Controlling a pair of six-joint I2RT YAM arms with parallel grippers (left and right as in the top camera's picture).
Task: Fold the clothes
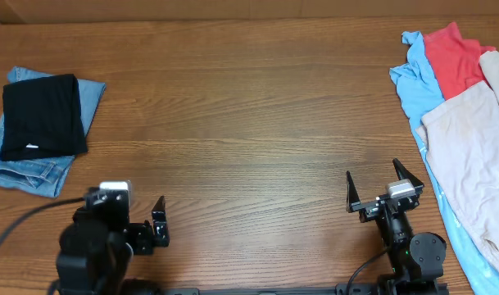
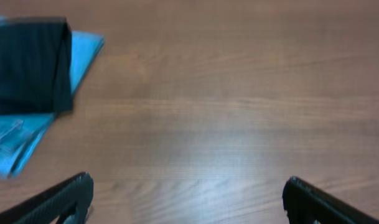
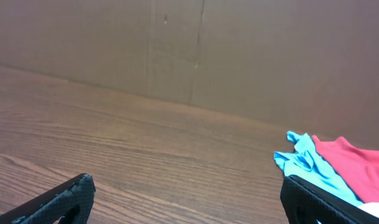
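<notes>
Across the wooden table [image 1: 249, 90] the cloth sits at the two side edges, with bare wood between. At the right edge lies the heap of unfolded clothes [image 1: 466, 123]. A beige garment [image 1: 470, 143] is on top, a light blue garment [image 1: 413, 70] shows under it and along its inner side, and a red garment [image 1: 452, 51] is at the back. These layers overlap, so a pinch on the beige cloth may well catch the blue beneath and drag two pieces out as one. The heap also runs out of the overhead view, and how it lies there I cannot tell.

At the left edge, blue denim jeans [image 1: 24, 172] carry a folded black T-shirt [image 1: 40, 115]. A garment pulled too far across could, I judge, push into that stack and spoil the fold.

The right gripper [image 1: 372, 170] stands near the heap with its jaws spread wide and nothing between them. The left gripper [image 1: 157, 223], near the front edge and apart from the jeans, is likewise spread and empty. A low sweep by it could snag the T-shirt by its small white label [image 1: 30, 148].
</notes>
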